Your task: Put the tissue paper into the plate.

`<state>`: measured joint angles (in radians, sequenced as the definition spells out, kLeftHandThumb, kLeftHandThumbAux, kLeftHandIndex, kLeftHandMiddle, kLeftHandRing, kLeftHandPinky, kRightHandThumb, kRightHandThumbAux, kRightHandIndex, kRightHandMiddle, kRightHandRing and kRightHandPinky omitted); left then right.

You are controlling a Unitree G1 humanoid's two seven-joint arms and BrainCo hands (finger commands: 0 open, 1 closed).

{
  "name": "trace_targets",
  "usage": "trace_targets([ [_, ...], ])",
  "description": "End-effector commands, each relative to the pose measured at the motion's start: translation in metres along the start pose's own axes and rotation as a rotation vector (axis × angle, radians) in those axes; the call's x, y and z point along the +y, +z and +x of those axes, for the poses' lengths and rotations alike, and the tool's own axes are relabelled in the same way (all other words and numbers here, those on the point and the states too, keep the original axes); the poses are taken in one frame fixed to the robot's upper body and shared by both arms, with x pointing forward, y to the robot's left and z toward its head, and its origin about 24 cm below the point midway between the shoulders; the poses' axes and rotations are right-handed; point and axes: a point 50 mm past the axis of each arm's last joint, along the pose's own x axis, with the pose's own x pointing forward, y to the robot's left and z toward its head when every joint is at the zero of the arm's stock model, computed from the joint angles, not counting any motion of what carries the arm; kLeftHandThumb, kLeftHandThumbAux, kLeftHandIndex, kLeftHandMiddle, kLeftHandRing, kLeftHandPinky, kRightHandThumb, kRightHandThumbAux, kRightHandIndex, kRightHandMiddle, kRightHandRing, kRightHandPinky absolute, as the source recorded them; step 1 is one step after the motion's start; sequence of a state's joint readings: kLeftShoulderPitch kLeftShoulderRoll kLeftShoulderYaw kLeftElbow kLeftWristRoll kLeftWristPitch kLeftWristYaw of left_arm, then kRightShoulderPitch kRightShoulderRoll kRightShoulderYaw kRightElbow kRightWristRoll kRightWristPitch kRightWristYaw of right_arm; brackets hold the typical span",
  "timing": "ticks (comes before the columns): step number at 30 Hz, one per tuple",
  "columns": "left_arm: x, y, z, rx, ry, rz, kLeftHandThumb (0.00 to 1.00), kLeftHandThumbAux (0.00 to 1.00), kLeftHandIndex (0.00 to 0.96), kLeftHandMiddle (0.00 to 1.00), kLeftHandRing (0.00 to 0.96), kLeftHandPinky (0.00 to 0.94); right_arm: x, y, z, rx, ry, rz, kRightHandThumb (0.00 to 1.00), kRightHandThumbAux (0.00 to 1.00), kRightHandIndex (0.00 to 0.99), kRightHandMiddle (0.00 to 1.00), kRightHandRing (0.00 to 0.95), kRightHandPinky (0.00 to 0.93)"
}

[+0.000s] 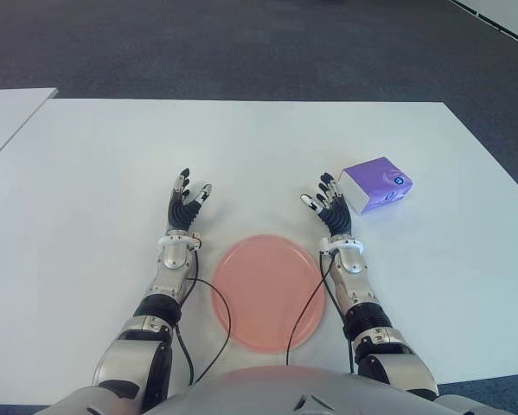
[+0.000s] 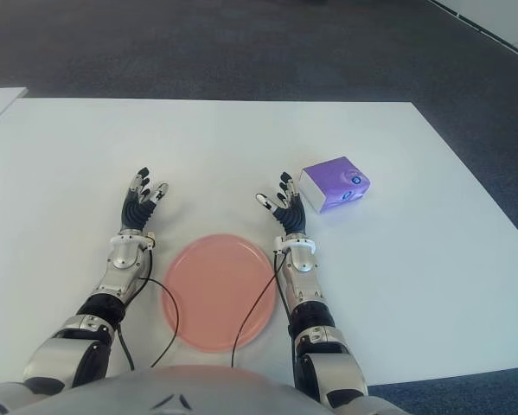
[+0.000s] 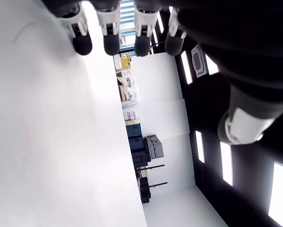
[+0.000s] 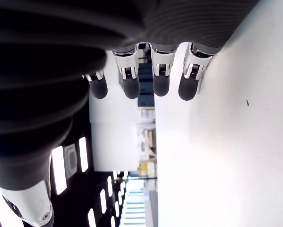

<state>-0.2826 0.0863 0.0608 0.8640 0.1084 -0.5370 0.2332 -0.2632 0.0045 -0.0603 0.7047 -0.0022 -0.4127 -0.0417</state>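
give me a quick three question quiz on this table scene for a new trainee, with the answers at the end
1. True or false: the purple tissue pack already lies in the pink plate.
2. Which hand shows nearer the tissue pack?
A. left hand
B. right hand
C. both equally
3. Fill in: the plate sits on the white table between the robot's two ____.

Key
1. False: the pack lies on the table, beyond the plate and to its right, and the plate holds nothing.
2. B: the right hand, fingers spread and holding nothing, shows just left of the pack.
3. Forearms.
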Motion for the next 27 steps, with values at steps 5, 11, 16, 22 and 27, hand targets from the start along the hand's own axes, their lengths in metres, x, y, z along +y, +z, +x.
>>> trace_targets([
  [5,-0.0027,-0.0191,-0.0145,0.095,-0.013,0.015,0.051,0.542,0.0,0.0,0.0,0.0,-0.0023,-0.0261,-0.0143,0.136,-0.01,-0.002,0.099,0.7,0.0,0.0,0.0,0.0],
  [11,-0.0037,-0.0188,-0.0146,0.092,-0.013,0.016,0.049,0.533,0.0,0.0,0.0,0.0,-0.0032,-0.0266,-0.0142,0.14,-0.009,-0.003,0.1,0.704,0.0,0.0,0.0,0.0],
  [16,-0.0048,-0.0189,-0.0144,0.095,-0.013,0.015,0.054,0.531,0.0,0.0,0.0,0.0,-0.0038,-0.0269,-0.0138,0.146,-0.008,-0.005,0.101,0.7,0.0,0.0,0.0,0.0],
  [22,-0.007,-0.019,-0.0141,0.101,-0.01,0.011,0.056,0.534,0.0,0.0,0.0,0.0,-0.0051,-0.0273,-0.0128,0.153,-0.008,-0.011,0.104,0.688,0.0,0.0,0.0,0.0],
  [27,-0.0083,-0.0186,-0.0133,0.102,-0.007,0.008,0.056,0.539,0.0,0.0,0.0,0.0,-0.0043,-0.0258,-0.0119,0.144,-0.006,-0.011,0.106,0.681,0.0,0.0,0.0,0.0],
])
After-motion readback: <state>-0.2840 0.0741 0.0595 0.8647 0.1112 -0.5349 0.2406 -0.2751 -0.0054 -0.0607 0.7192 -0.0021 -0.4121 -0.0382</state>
